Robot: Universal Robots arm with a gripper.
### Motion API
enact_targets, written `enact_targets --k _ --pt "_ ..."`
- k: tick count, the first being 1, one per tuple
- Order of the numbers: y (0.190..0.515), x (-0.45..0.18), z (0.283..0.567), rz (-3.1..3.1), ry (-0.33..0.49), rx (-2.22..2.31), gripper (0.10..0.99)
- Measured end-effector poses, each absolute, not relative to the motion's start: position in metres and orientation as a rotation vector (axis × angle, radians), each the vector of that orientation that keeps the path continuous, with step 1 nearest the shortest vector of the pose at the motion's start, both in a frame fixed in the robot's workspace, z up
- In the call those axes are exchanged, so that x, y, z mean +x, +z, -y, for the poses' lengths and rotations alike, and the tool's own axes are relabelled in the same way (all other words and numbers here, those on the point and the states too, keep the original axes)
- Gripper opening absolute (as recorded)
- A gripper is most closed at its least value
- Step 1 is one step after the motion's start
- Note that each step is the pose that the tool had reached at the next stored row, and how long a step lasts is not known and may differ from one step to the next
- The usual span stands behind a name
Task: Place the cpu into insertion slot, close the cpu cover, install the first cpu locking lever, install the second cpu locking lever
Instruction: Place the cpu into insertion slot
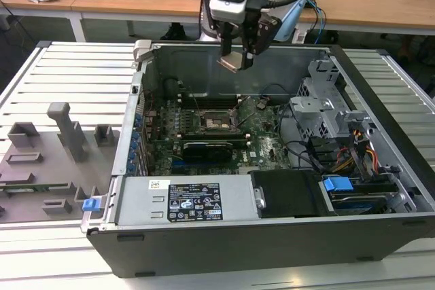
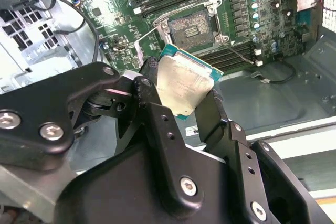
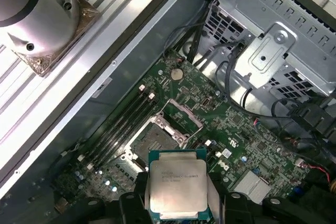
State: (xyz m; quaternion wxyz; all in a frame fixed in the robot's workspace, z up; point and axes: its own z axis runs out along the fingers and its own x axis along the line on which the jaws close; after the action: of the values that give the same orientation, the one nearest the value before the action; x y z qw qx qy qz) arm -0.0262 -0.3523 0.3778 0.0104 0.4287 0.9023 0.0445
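Note:
My gripper (image 1: 234, 59) hangs over the open computer case, shut on the cpu (image 1: 230, 64), a flat square chip with a silver top. In the second wrist view the cpu (image 2: 184, 82) (image 3: 176, 184) sits tilted between the two black fingers (image 2: 152, 77), gripped by its edges. The insertion slot (image 1: 216, 121) (image 2: 191, 26) (image 3: 155, 139) lies uncovered on the green motherboard (image 1: 262, 137), well below the chip. The cpu cover (image 3: 198, 123) stands swung open beside the slot.
A long black card (image 1: 207, 149) lies across the board in front of the slot. A grey power supply (image 1: 183, 202) runs along the case front and a metal drive cage (image 1: 319, 106) stands at the exterior view's right. A grey fixture tray (image 1: 54, 154) lies outside the case.

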Motion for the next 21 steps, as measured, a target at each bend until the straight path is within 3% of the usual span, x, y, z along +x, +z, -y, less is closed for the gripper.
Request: enact_targets --k 21 --pt "0.3767 -0.0262 0.3524 -2.567 0.132 1.747 0.529"
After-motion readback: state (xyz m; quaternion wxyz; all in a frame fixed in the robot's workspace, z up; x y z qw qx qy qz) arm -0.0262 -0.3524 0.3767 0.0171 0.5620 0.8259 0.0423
